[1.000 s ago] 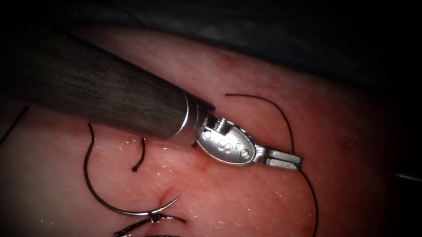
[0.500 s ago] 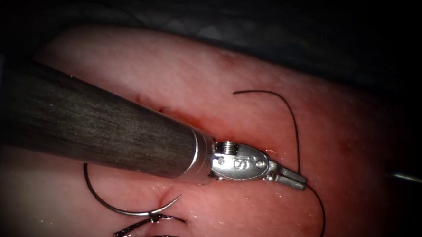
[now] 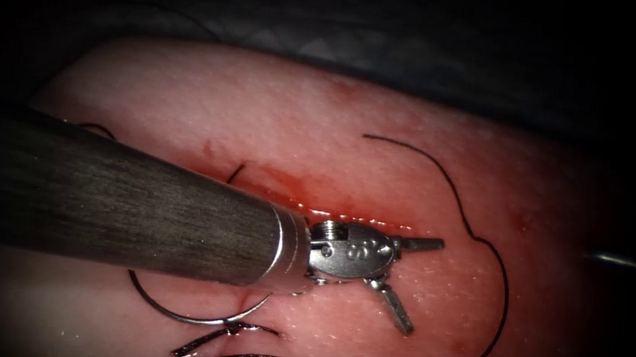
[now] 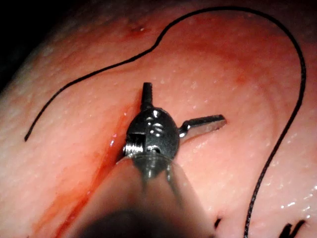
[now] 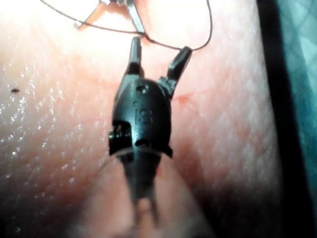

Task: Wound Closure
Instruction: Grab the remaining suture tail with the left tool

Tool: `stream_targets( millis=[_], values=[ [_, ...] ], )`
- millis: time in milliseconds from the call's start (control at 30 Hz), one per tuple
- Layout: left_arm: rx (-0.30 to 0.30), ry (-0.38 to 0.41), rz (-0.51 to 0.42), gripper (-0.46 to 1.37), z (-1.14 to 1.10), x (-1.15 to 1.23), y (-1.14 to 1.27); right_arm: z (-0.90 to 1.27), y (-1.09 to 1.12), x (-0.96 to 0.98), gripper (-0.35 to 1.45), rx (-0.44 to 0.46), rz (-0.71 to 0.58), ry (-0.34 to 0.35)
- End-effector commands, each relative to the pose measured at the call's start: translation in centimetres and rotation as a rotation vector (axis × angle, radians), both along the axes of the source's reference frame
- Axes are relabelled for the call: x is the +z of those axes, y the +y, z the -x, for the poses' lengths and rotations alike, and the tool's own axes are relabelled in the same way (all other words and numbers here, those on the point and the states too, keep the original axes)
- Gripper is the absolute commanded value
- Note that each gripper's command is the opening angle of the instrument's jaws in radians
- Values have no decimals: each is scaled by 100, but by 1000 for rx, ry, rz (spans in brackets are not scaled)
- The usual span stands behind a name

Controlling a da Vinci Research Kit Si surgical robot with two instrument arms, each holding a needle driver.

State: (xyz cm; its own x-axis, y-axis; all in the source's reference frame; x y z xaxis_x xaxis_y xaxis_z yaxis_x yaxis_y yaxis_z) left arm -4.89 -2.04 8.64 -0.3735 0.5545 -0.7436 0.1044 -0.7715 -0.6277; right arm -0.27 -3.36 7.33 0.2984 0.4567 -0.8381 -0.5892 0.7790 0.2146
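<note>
At the far left the needle [image 3: 183, 319] lies on the tissue [image 3: 193, 87], left of the cut [image 3: 345, 217] and nearer the viewer. Neither tool holds it. Its upper curve passes under the left tool's shaft, and its point rests by a small red mark. With part of the curve hidden, I cannot tell whether the point sits in the tissue or just on it.

Just beside the needle's point lie the cut ends of thread [image 3: 203, 342], dark and short, with 1 further strand running along the frame's lower edge.

Moving right, the cut runs as a slanted line wet with red fluid [image 3: 282, 184]. No stitch is visible crossing the stretch on show, so I judge the closure far from done, with the needle to be picked up before any bite can be made.

The left tool [image 3: 421, 285] hovers at the cut's right end. Its 2 jaws are spread wide and grasp nothing: 1 points along the cut, the other toward the viewer.

Right of the cut, the thread [image 3: 473, 239] lies slack in a broad loop on the tissue, its free end up near the top, well apart from the left tool.

In the right wrist view the right tool [image 5: 160, 45] has its 2 jaws parted and empty, with the thread crossing just beyond their tips.
</note>
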Motion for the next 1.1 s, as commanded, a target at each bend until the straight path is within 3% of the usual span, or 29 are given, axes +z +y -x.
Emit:
stream_targets(
  millis=[33,267,500,733,833,1000,1100],
  values=[
    [-8,0,-6,116,-3,-4,3,-2,-1,1,121,-12,-3,7],
    [-62,7,-20,116,-22,-32,23,-16,-5,3,121,-47,-31,-6],
    [-109,1,-24,113,-60,-70,47,-38,1,3,120,-80,-41,26],
    [-153,-4,14,109,-136,-98,65,-66,9,7,117,-138,-53,59],
    [-173,-2,35,106,-171,-105,75,-77,9,18,117,-166,-59,60],
    [-230,27,83,104,-212,-110,90,-88,12,43,116,-205,-60,57],
    [-249,41,90,103,-225,-111,92,-91,13,51,116,-217,-63,50]
  ],
)
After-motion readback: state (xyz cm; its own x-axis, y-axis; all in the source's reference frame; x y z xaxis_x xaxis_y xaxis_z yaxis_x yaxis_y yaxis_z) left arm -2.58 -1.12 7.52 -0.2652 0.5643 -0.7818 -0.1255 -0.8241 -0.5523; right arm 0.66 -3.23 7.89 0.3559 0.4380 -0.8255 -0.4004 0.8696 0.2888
